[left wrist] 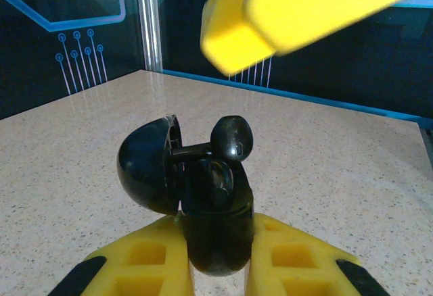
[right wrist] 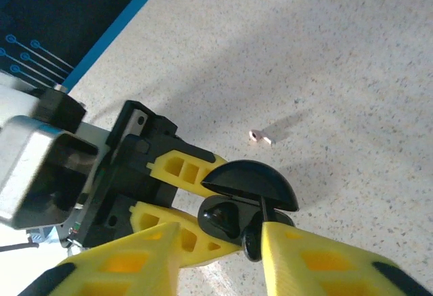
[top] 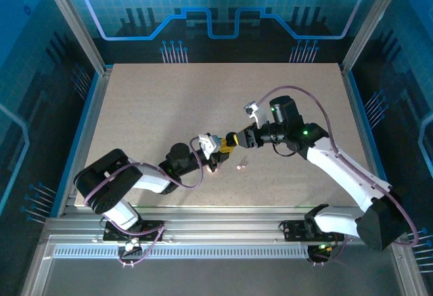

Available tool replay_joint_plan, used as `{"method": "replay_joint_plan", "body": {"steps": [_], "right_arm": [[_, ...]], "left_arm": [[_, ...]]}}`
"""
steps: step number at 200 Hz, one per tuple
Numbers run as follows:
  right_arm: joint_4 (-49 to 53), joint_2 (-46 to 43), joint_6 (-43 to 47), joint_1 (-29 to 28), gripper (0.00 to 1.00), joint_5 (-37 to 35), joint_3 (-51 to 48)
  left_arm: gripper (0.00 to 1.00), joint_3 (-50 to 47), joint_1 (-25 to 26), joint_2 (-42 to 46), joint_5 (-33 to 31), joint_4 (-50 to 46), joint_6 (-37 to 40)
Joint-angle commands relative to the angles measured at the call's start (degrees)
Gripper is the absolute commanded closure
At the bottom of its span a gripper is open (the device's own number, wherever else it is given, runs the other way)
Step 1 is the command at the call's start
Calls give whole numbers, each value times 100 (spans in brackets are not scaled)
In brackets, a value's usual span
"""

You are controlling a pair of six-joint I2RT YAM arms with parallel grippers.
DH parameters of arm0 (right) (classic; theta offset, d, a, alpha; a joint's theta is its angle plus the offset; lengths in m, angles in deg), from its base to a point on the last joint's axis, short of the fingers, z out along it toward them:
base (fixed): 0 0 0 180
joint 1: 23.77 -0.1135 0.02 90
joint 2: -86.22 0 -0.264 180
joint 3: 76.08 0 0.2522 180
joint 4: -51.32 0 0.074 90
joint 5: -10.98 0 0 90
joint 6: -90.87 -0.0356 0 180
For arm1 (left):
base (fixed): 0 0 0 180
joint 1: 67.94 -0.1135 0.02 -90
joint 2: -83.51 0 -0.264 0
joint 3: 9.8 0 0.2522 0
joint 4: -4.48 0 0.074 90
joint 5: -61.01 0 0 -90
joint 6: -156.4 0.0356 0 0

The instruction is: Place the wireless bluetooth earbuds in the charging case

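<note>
My left gripper is shut on the black charging case and holds it well above the table with its lid swung open. A black earbud rests at the mouth of the case, its stem lying across toward the lid. My right gripper stands open above the case. The black earbud lies clear of its right finger, and the left finger is well apart. A whitish-pink earbud lies loose on the table just beyond. From above, both grippers meet at the table's near middle.
The speckled beige table is bare around the arms, with the pink earbud just in front of the grippers. Blue-lit enclosure walls and metal posts ring the table. One yellow right finger hangs over the case in the left wrist view.
</note>
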Motion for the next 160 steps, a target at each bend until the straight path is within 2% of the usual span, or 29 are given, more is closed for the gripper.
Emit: {"method": "replay_joint_plan", "body": {"steps": [1, 40, 96, 160], "right_arm": [[94, -302, -10, 56, 56, -126, -83], [217, -103, -118, -112, 45, -419, -98], [103, 287, -170, -145, 44, -552, -21], [180, 361, -179, -88, 48, -757, -61]], "left_arm": [[92, -70, 28, 194, 127, 6, 127], [92, -57, 28, 203, 153, 8, 109], [92, -75, 24, 281, 157, -55, 109], [92, -75, 31, 344, 163, -84, 109]]}}
